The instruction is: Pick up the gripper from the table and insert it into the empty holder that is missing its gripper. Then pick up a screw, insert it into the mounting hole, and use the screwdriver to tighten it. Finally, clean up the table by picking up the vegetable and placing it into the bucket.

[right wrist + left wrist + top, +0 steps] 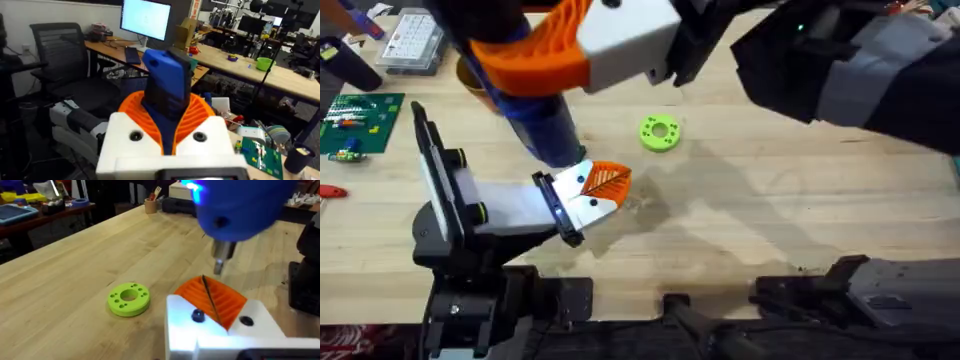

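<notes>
**Item 1. Thick blue cylindrical powered screwdriver** [545, 130]. It is pinched between the orange ribbed pads of the right tool [535, 60] and held bit-down at the far left of the wide light-wood butcher-block surface [770, 200]. Its short metal bit [218, 265] hangs just above item 2, apparently not yet touching it.

**Item 2. White plastic gripper block with a ribbed orange fingertip** [595, 190]. It is seated at the right end of item 3. A dark round spot on its white face [198, 315] may be a screw head or an open mounting hole; the view is too soft to say which.

**Item 3. Grey wedge-shaped body of the left tool on its black wrist** [500, 205]. It stands at the near left, with its black end plates upright.

**Item 4. Flat yellow-green plastic ring with small holes** [660, 132]. It lies loose on the surface, to the right of the screwdriver and beyond the left tool's tip.

**Left tool.** It is closed.

**Hazards.**
- The bit seems to hang over the orange ribs rather than the dark spot, so lowering it there would gouge or skate across the pad.
- A tilted bit could cam out of the screw or strip it.
- Downward force could unseat the block.
- The heavy screwdriver might twist in the pinch under torque.
</notes>
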